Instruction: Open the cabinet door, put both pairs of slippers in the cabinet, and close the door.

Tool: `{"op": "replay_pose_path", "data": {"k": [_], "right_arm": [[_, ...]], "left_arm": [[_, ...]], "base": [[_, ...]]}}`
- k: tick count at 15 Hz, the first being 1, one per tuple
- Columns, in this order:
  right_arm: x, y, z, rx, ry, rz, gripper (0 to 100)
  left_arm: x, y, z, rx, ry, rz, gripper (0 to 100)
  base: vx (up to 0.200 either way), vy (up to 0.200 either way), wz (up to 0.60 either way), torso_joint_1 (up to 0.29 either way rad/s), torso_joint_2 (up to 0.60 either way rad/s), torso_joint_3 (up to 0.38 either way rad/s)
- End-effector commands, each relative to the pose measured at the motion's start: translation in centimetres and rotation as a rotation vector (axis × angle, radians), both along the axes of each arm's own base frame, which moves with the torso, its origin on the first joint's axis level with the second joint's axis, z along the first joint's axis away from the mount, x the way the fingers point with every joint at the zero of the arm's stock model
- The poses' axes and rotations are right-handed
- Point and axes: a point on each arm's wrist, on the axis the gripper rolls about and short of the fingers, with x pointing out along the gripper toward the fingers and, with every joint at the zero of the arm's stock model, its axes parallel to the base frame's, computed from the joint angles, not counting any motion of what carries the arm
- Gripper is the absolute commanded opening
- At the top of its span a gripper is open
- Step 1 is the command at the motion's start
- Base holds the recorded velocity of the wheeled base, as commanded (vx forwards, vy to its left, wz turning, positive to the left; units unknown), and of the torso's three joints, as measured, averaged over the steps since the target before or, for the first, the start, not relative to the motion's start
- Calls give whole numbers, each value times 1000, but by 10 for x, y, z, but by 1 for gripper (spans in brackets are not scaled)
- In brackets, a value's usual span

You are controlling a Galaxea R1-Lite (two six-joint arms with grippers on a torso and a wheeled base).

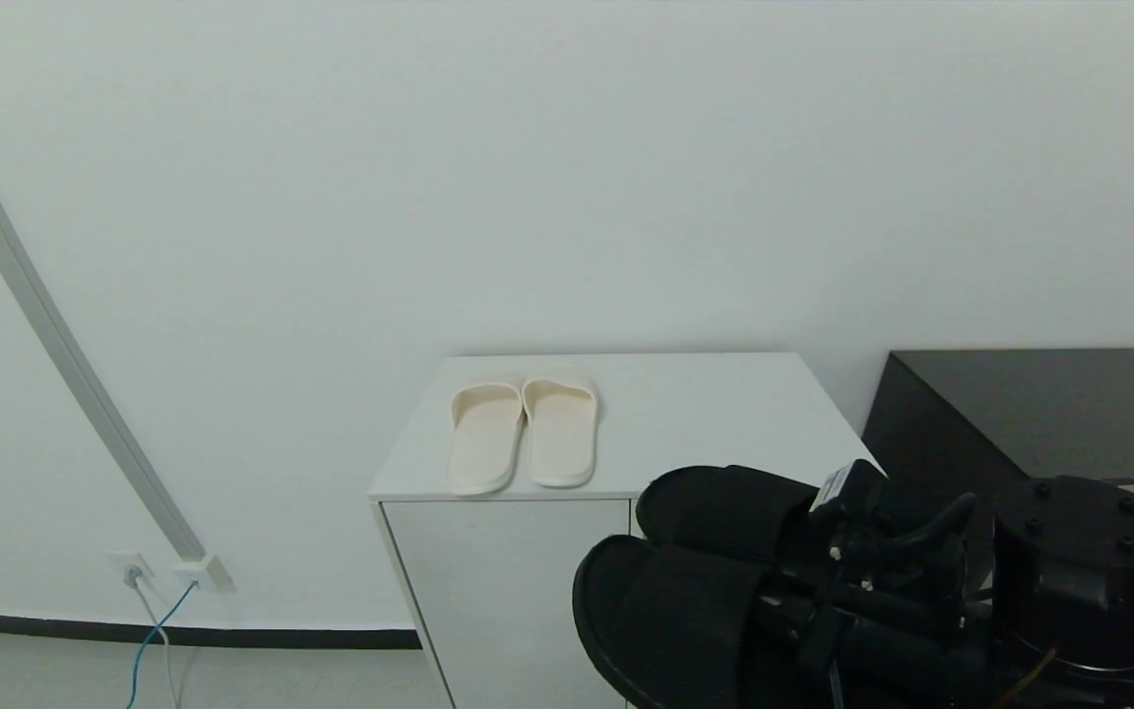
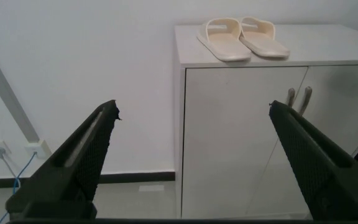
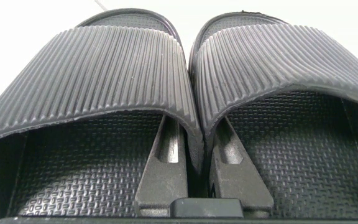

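A white cabinet (image 1: 705, 414) stands against the wall with both doors shut (image 2: 229, 137) and two handles (image 2: 298, 99) at the middle seam. A cream pair of slippers (image 1: 522, 433) (image 2: 242, 38) lies side by side on the left part of its top. A black pair of slippers (image 1: 715, 561) (image 3: 185, 81) hangs in the air in front of the cabinet's right side. My right gripper (image 3: 194, 168) is shut on their two inner walls, one finger inside each strap. My left gripper (image 2: 192, 107) is open and empty, out in front of the cabinet's left door.
A dark table (image 1: 1049, 404) stands right of the cabinet. On the wall to the left run a slanted grey strip (image 1: 55, 335) and sockets with cables (image 1: 163, 576) near the floor. The right half of the cabinet top is bare.
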Motion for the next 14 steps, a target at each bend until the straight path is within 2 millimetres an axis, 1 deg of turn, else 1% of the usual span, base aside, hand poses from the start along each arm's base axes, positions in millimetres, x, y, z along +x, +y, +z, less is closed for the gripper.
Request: {"op": "replay_pose_path", "data": {"k": [1, 6, 10, 14], "right_arm": [[-1, 0, -2, -7, 4, 4, 0], [-1, 0, -3, -9, 6, 4, 0], [0, 1, -7, -24, 15, 5, 0], [-3, 1, -5, -19, 8, 5, 0]], "left_arm": [[0, 0, 0, 0, -1, 1, 100], [0, 0, 0, 0, -1, 1, 100], [0, 0, 0, 0, 0, 1, 100], [0, 0, 0, 0, 2, 1, 100]], "base": [[0, 0, 0, -163, 369, 207], [0, 0, 0, -178, 415, 239], [0, 0, 0, -226, 546, 311], [0, 0, 0, -215, 539, 330]]}}
